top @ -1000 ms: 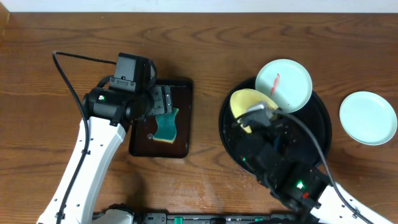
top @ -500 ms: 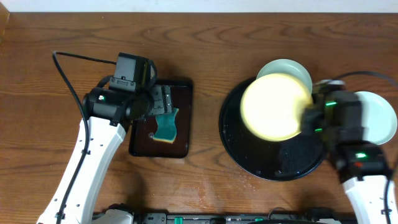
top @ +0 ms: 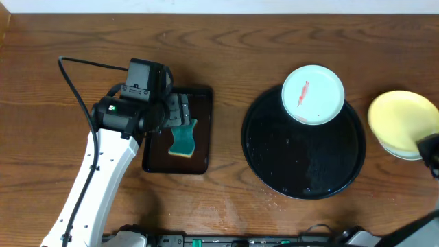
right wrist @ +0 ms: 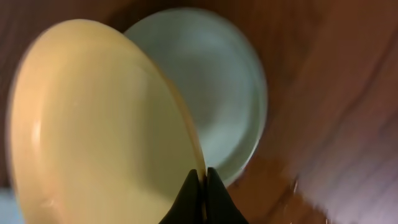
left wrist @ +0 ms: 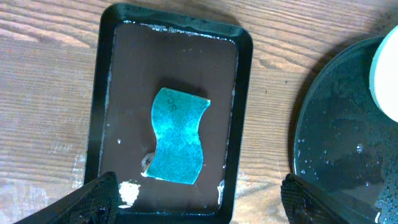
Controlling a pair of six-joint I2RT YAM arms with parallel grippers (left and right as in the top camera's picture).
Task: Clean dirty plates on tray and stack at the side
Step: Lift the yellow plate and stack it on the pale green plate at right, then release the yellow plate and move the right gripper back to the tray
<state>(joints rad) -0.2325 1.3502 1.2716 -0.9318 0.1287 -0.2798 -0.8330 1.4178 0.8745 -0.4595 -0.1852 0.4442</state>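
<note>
A brown wood-grain bench [top: 226,55] fills the overhead view. The right claw [right wrist: 200,184] is clenched on the rim of the pale yellow plate [right wrist: 93,124], holding it tilted over a clean mint plate [right wrist: 230,87] that lies on bare wood right of the round black tray [top: 274,165]. A red-smeared mint plate [top: 313,95] sits at that tray's far edge. The left claw [left wrist: 202,198] hangs spread wide above a blue sponge [left wrist: 178,144] in the rectangular tray [left wrist: 106,93].
</note>
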